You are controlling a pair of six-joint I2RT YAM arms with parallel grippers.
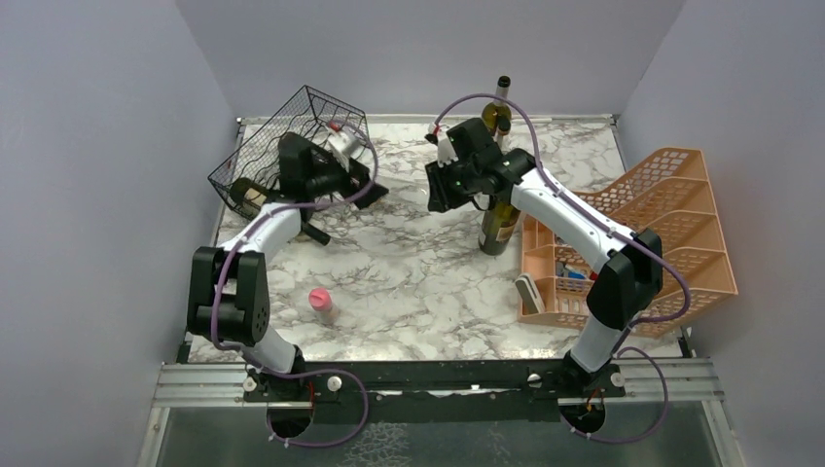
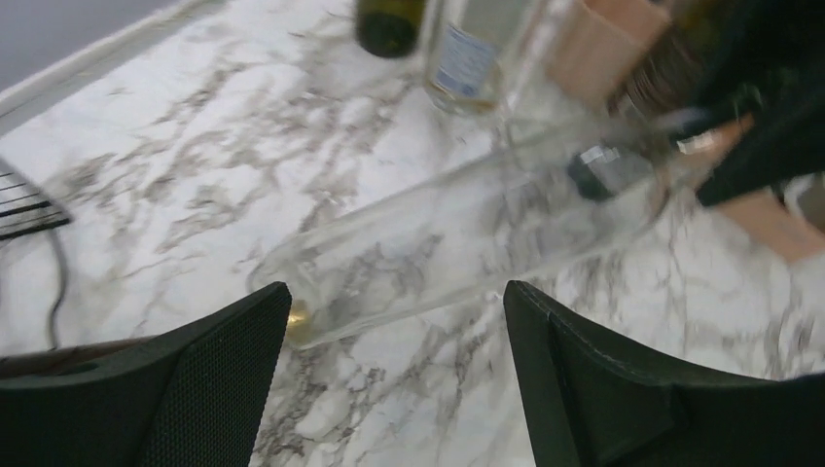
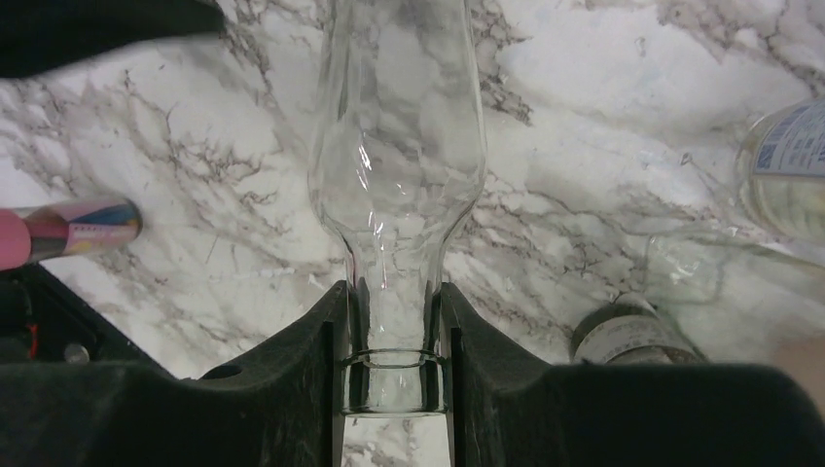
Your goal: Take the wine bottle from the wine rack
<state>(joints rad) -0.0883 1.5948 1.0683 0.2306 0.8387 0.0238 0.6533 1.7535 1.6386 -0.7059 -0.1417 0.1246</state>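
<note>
— Wine bottle: where does it lie against the right tool?

— Its neck runs straight between that tool's two fingers, which are clamped on it just under the lip. The clear body reaches away from the tool, over the marble surface.

— And the left tool?

— Its fingers stand wide apart and grip nothing. In the left wrist view the wine bottle lies slantwise just beyond them. Its base is close by the tip of the finger on the left of that view, and its neck runs up and to the right. That view is blurred, so I cannot tell whether base and fingertip touch.

— How does it stand to the wine rack?

— It is out of it. The rack sits tilted at the far left corner of the surface, just behind the left arm's wrist. A few of its wires show at the left edge of the left wrist view, well apart from the bottle. From overhead the clear glass is too faint to make out between the two tools.

— Anything in the rack?

— A bottle with a pale label lies in its lower cells.

— What else is around?

— A dark green bottle stands upright just below the right tool, beside a peach organizer. A pink-capped container sits near the left arm.
</note>
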